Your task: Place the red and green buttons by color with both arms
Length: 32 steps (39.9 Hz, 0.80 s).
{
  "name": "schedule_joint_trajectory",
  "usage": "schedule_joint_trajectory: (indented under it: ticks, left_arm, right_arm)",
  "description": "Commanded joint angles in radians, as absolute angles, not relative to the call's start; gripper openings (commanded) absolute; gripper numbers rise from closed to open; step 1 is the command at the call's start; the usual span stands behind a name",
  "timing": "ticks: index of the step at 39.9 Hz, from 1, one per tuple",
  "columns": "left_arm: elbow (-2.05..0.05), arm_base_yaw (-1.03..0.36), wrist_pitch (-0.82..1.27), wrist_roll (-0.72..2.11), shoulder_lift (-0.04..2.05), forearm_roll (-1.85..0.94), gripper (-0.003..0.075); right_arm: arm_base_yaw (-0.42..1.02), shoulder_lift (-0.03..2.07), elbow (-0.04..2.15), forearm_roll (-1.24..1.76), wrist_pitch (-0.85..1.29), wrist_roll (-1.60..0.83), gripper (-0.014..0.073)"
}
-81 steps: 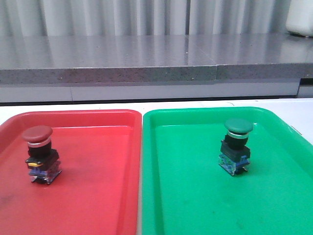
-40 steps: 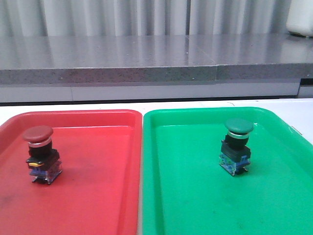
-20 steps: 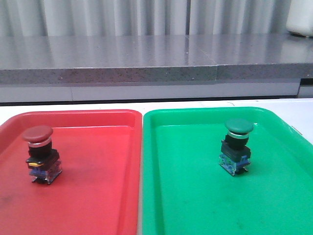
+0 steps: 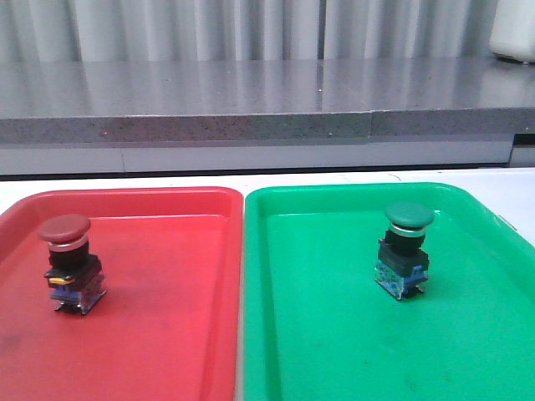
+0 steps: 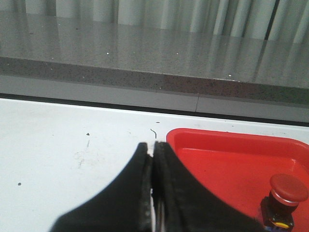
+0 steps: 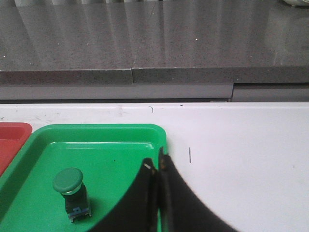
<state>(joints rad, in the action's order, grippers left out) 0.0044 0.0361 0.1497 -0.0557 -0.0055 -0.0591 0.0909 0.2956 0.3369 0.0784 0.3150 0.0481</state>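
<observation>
In the front view, neither arm is seen; the red button (image 4: 67, 261) stands upright in the red tray (image 4: 167, 334), at about 9 o'clock of its floor, and the green button (image 4: 405, 249) stands upright in the green tray (image 4: 334, 334), toward 1 o'clock. Both are judged sorted by color already. From the left gripper (image 5: 152, 151), shown pressed closed and holding nothing, the red button (image 5: 285, 200) is found at roughly 4 o'clock, well apart. From the right gripper (image 6: 157, 165), likewise closed and empty, the green button (image 6: 71, 193) is found at about 8 o'clock, apart. Each arm is nearer its own-side button. No further grasp seems called for.
</observation>
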Motion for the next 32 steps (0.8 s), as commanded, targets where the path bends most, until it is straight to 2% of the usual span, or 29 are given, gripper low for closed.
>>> schedule_joint_trajectory:
  ticks: [1, 16, 26, 32]
  left_arm:
    - [0.028, 0.035, 0.065, -0.068, -0.021, -0.067, -0.002]
    - [0.028, 0.035, 0.065, -0.068, -0.021, -0.067, -0.002]
    - [0.028, 0.035, 0.065, -0.068, -0.021, -0.067, -0.002]
    - [0.028, 0.035, 0.065, -0.068, -0.021, -0.067, -0.002]
  right_arm:
    - [0.085, 0.303, 0.365, 0.071, 0.229, 0.043, -0.0125]
    - [0.084, 0.301, 0.345, 0.019, 0.203, 0.041, -0.0125]
    - [0.082, 0.199, 0.145, 0.0, 0.052, -0.029, -0.0125]
    - [0.082, 0.104, 0.019, 0.0, 0.035, -0.029, -0.0125]
